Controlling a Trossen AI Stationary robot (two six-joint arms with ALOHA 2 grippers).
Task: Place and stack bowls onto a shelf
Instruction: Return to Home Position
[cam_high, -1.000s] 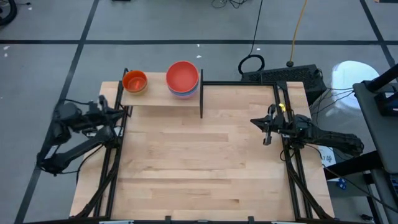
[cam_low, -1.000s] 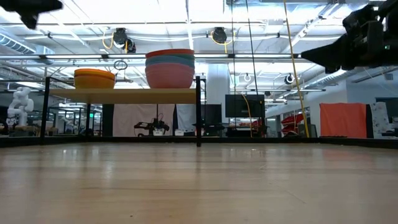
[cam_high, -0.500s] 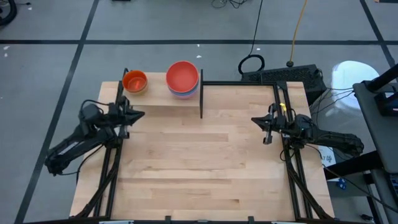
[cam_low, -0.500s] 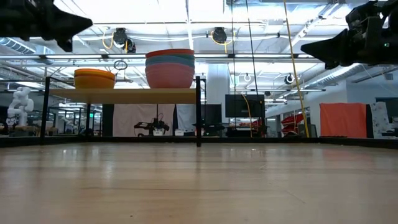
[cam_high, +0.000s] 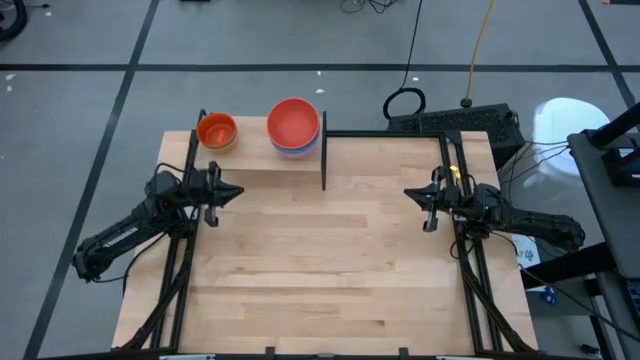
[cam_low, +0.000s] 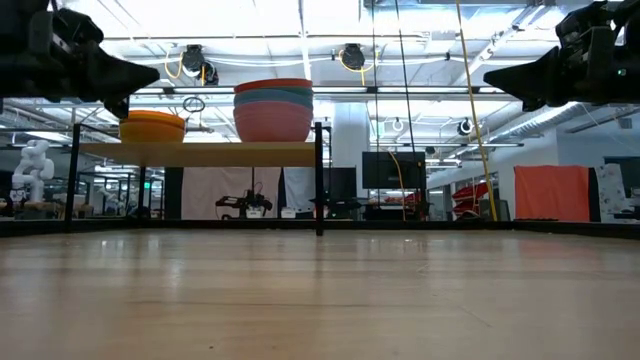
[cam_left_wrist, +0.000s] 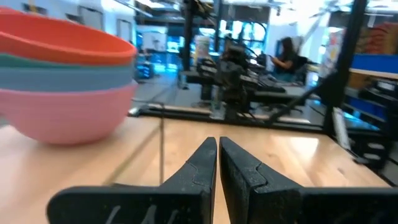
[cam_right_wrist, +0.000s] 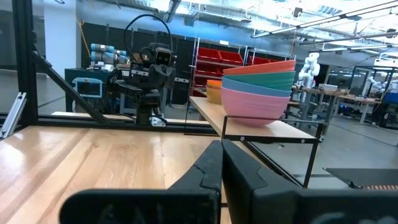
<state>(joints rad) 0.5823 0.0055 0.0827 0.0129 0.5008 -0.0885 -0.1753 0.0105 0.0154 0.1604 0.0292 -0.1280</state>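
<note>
Left gripper (cam_high: 236, 192) has swung in from the table's left edge, now over the tabletop (cam_high: 320, 260) just near of the shelf (cam_high: 255, 152); fingers pressed together, empty. Shelf sits far left. On it, left: small stack, orange bowl (cam_high: 216, 130) on top (lower ones hidden from above). Right: red bowl (cam_high: 293, 122) over teal bowl (cam_left_wrist: 56, 60), blue bowl (cam_left_wrist: 62, 78), pink bowl (cam_left_wrist: 68, 112). Right gripper (cam_high: 408, 195) unmoved by the right edge, closed, empty.

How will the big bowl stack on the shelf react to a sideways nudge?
Probably slides as one: the four bowls nest deep, only rims showing. Likely light, looks plastic, so a small push moves it. It sits close to the shelf end, so it might go off there.
</note>
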